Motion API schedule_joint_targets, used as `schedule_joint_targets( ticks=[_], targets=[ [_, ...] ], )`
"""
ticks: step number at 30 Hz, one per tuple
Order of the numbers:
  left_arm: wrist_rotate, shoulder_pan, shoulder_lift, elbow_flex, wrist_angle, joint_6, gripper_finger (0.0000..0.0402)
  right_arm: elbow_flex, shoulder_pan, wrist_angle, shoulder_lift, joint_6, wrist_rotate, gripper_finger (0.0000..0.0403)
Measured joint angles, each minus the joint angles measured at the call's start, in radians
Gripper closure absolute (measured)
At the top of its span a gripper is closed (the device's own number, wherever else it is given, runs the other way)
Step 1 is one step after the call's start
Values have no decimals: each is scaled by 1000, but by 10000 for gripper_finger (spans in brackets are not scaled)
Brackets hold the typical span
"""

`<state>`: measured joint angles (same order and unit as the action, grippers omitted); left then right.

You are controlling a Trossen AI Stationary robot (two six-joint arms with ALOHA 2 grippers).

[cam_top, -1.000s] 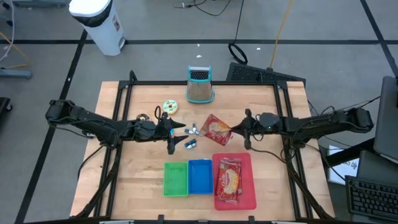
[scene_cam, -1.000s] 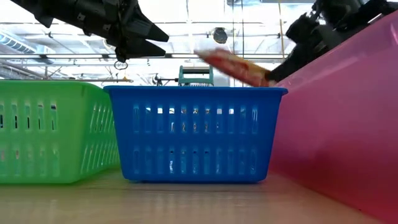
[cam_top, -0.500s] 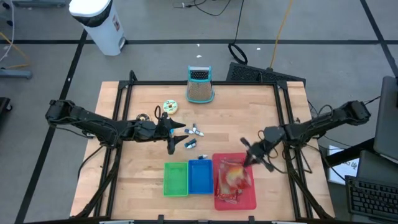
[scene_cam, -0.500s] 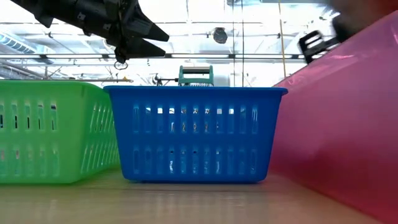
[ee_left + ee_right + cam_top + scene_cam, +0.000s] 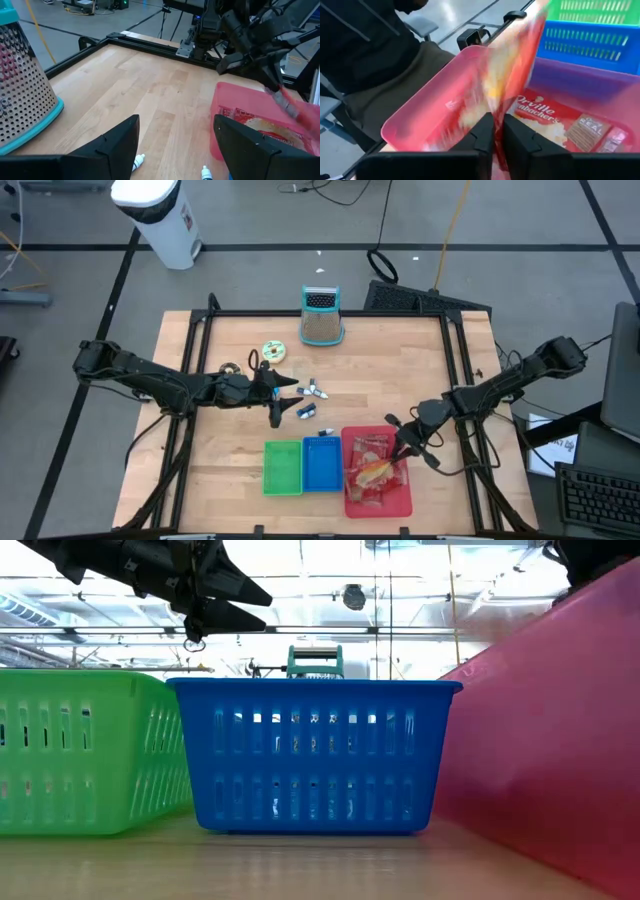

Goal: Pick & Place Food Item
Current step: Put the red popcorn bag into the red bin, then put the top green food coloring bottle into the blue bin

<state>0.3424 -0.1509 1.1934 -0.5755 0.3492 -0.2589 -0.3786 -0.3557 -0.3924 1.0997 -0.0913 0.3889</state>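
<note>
My right gripper (image 5: 402, 447) hangs over the red basket (image 5: 402, 502) at the near right, shut on a red-and-yellow popcorn packet (image 5: 368, 473) that shows blurred. A second popcorn packet (image 5: 555, 125) lies flat on the basket's floor beneath it. The left wrist view shows the same gripper (image 5: 272, 89) and the blurred packet (image 5: 296, 107) above the basket (image 5: 220, 117). My left gripper (image 5: 290, 400) waits open above the middle of the table, nothing between its fingers (image 5: 115, 145). My right gripper pinches the packet by one edge (image 5: 498, 131) between its two fingers. The fingers come from the table's right side, slanting a little downward. The packet reaches out beyond the fingertips over the basket's inside. Whether its far end touches the packet lying below, I cannot tell.
A blue basket (image 5: 321, 464) and a green basket (image 5: 282, 468) stand left of the red one. A teal grater (image 5: 321, 317) is at the far edge, with a donut and small items (image 5: 311, 390) near my left gripper. A seated person (image 5: 370, 55) is beyond the table's near edge.
My right gripper has swung from the table's middle toward the near edge, carrying the packet, and has turned over the red basket and sunk slightly. The packet, earlier held level above the table, now reaches into the basket over the other packet.
</note>
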Motion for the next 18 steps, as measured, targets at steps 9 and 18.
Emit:
schedule_joint_targets(
  ticks=[9, 18],
  targets=[
    [0, 0, 0, 0, 0, -12, 144, 0, 0, -31, 12, 8, -61, 309],
    [-9, 0, 0, 0, -2, -69, 144, 0, 23, -143, 12, 74, -81, 292]
  ],
)
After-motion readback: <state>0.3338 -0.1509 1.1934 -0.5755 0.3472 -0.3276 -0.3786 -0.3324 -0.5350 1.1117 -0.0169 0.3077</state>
